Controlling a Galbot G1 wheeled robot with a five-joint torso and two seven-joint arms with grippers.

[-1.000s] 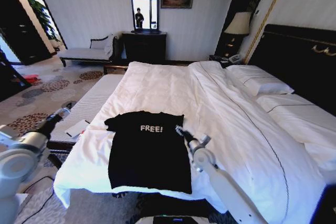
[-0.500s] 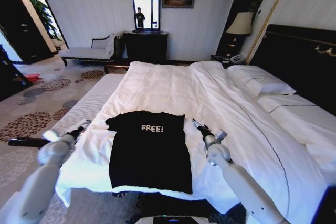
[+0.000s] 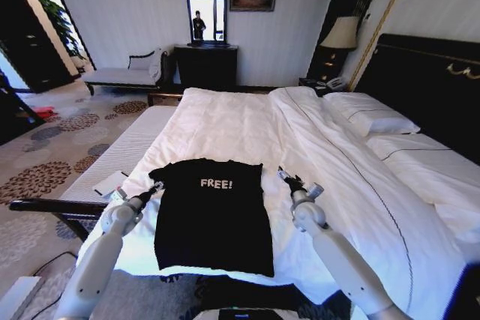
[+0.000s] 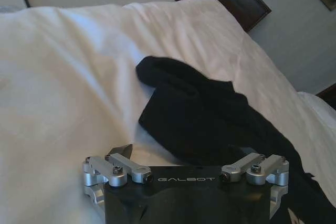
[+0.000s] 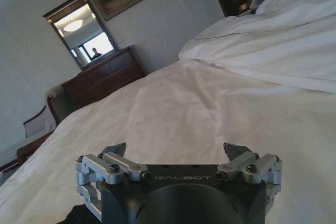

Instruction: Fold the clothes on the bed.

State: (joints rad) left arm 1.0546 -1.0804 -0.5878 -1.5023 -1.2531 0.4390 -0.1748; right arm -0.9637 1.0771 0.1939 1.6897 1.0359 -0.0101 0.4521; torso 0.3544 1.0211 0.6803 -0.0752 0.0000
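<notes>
The clothes are one black T-shirt (image 3: 214, 219) with white "FREE!" lettering, lying flat and face up near the front edge of the bed (image 3: 247, 121). My left gripper (image 3: 150, 193) hovers just off the shirt's left sleeve, open. In the left wrist view the left gripper (image 4: 184, 150) points at the shirt (image 4: 210, 119) with the rumpled sleeve ahead of it. My right gripper (image 3: 289, 180) is over the white duvet just right of the shirt's right shoulder. In the right wrist view the right gripper (image 5: 176, 148) stands open with nothing between its fingers.
White pillows (image 3: 375, 121) lie against the dark headboard (image 3: 427, 73) on the right. A dark wooden rail (image 3: 52, 206) and a pale bench with a notepad (image 3: 111, 183) stand left of the bed. A dresser (image 3: 206, 65) and a chaise (image 3: 124, 74) stand by the far wall.
My left arm has swung in from the far left to the shirt's left sleeve. My right gripper has moved right, off the shirt's edge onto the duvet beside it.
</notes>
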